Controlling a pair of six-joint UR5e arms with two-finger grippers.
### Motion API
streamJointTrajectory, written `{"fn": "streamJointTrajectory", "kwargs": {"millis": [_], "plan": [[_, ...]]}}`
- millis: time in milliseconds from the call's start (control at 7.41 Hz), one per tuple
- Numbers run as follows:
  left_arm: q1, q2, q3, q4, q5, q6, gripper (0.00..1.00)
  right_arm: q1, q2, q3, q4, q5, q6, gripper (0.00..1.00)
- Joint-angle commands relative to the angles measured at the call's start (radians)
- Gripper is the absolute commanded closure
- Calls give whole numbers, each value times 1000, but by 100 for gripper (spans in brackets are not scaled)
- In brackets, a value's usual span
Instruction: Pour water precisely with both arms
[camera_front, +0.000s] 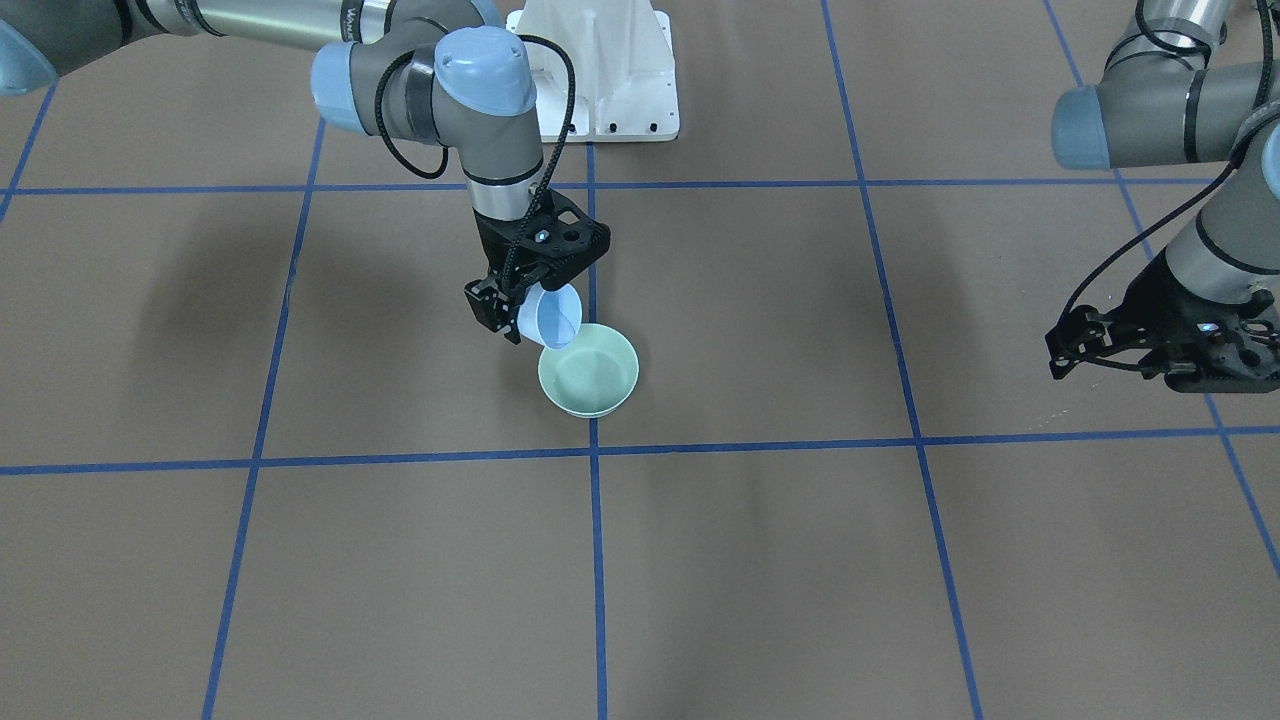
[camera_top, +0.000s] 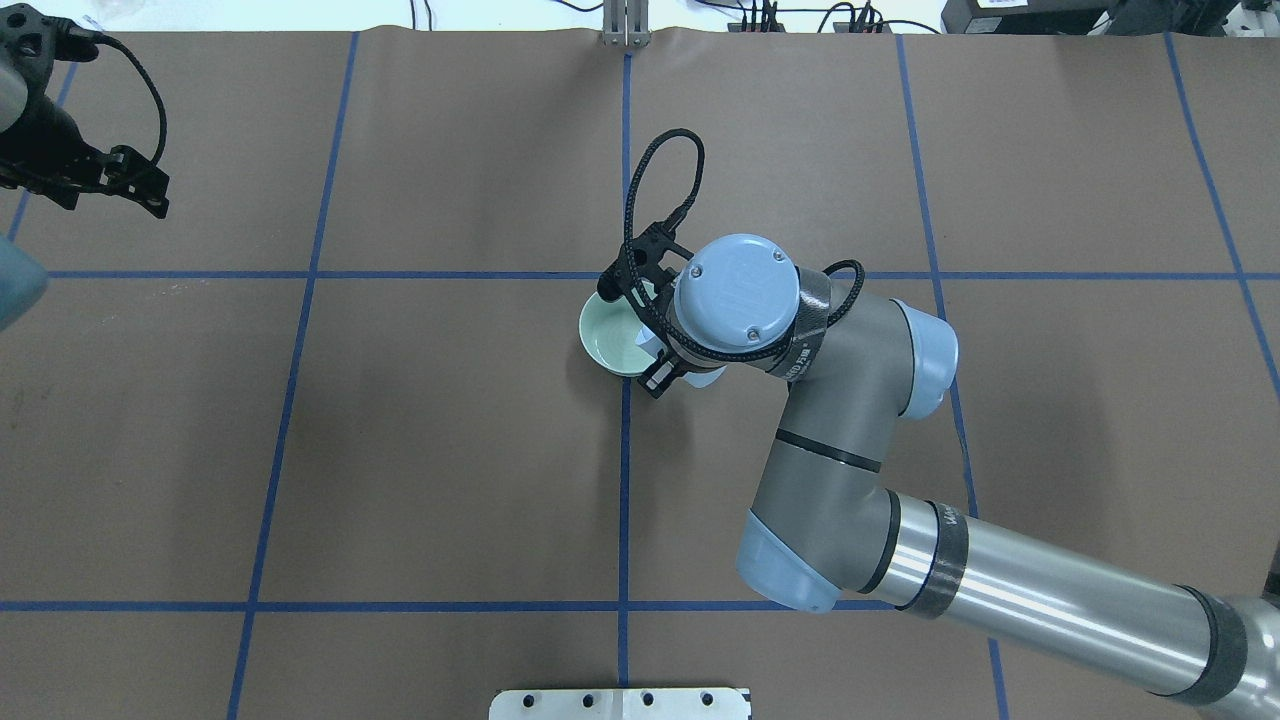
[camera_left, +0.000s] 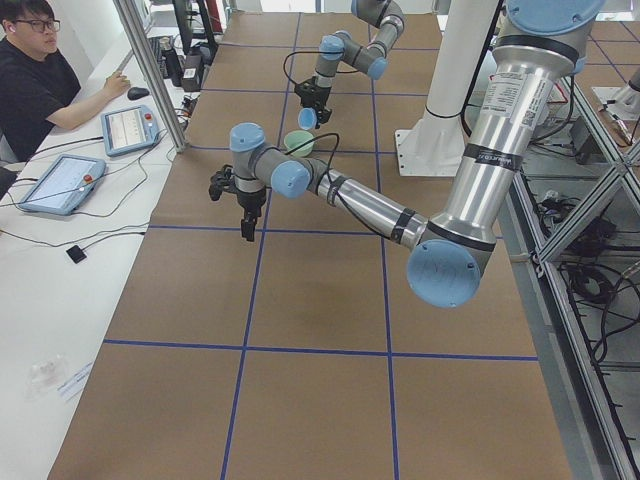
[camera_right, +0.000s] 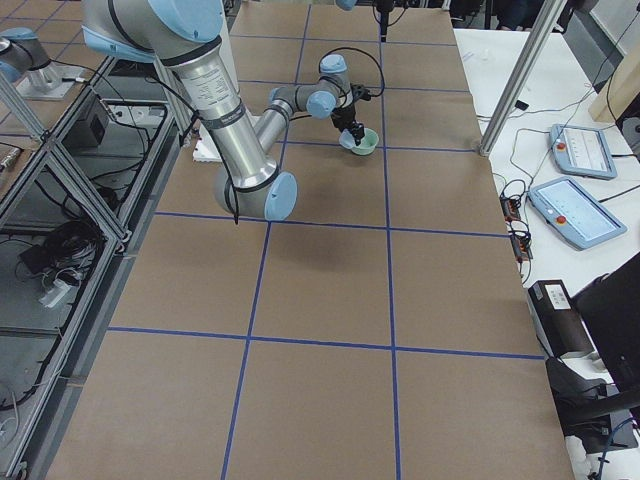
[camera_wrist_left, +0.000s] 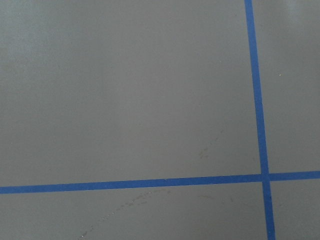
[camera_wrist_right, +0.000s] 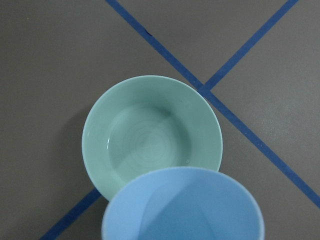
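- The bowl (camera_front: 590, 408) looks empty, with faint rings in its bottom; the front view puts it just left of frame centre.
- Table (camera_front: 800, 580): brown sheet crossed by blue tape lines (camera_front: 598, 560). The bowl sits on one line, just beside a crossing.
- Right arm (camera_top: 830, 480): in the overhead view it enters from the lower right and bends up to the centre, its wrist over the bowl.
- Left arm (camera_front: 1150, 125): at the right edge of the front view, well apart from the bowl.
- Right claw (camera_front: 515, 310): clamped on the cup (camera_front: 553, 316), held above the table at the bowl's upper-left rim in the front view.
- Left claw (camera_front: 1058, 355): holds nothing and hangs over bare table; its fingers stand wide apart. Its wrist view shows only brown sheet and two crossing tape lines.
- Bowl: pale green, round, upright on the table.
- Cup: light blue, tilted, mouth turned toward the bowl. In the right wrist view its rim fills the lower centre and overlaps the bowl's near rim.
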Motion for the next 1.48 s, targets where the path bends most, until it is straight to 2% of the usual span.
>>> {"fn": "streamJointTrajectory", "kwargs": {"millis": [0,270,540,1349], "plan": [[-1,0,1,-1,0,1,0,-1,52,-25,-117,1,-37,100],[-1,0,2,-1,0,1,0,2,79,-55,-153,0,-71,100],[-1,-2,2,0,0,0,0,0,146,-133,-202,-3,-72,100],[-1,-2,2,1,0,-2,0,-1,166,-146,-263,-8,-120,100]]}}
